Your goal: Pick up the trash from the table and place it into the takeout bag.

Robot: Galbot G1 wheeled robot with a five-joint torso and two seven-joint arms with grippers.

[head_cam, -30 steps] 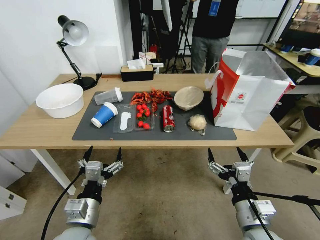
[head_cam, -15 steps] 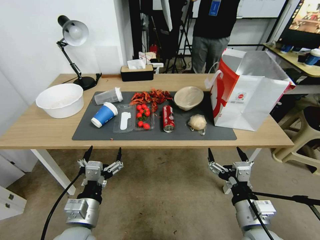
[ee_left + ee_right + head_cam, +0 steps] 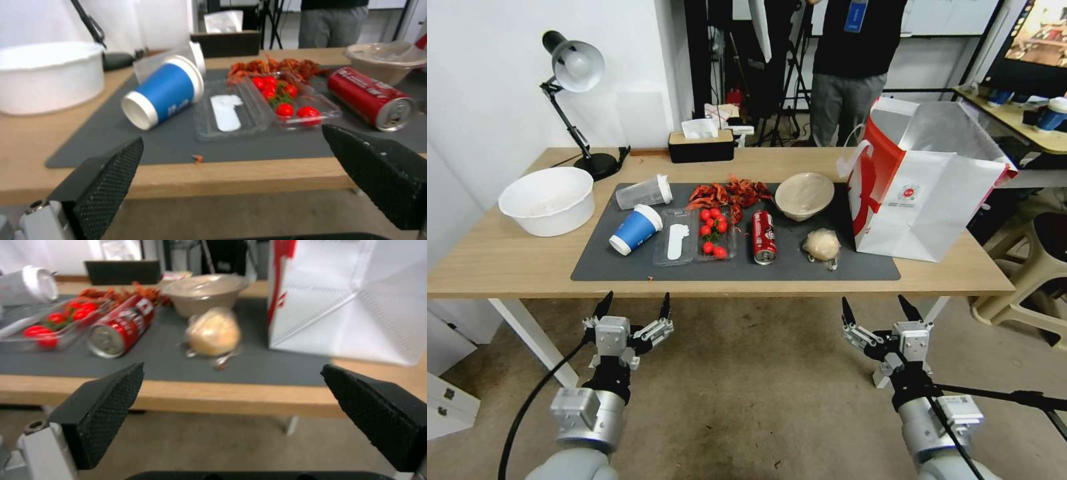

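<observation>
Head view: I see the left gripper (image 3: 634,305) at lower left and the right gripper (image 3: 880,308) at lower right, both below the near edge of the table (image 3: 494,257), fingers spread wide, holding nothing. On the dark mat (image 3: 627,267) at frame centre lie the blue paper cup (image 3: 635,229), clear plastic cup (image 3: 642,192), red soda can (image 3: 764,237), paper bowl (image 3: 804,195) and wrapped wad (image 3: 822,245). The takeout bag (image 3: 927,193) stands at upper right.

Wide-spread right gripper (image 3: 231,396) before the table (image 3: 222,396), facing soda can (image 3: 120,328), wrapped wad (image 3: 212,332), takeout bag (image 3: 351,306).
</observation>
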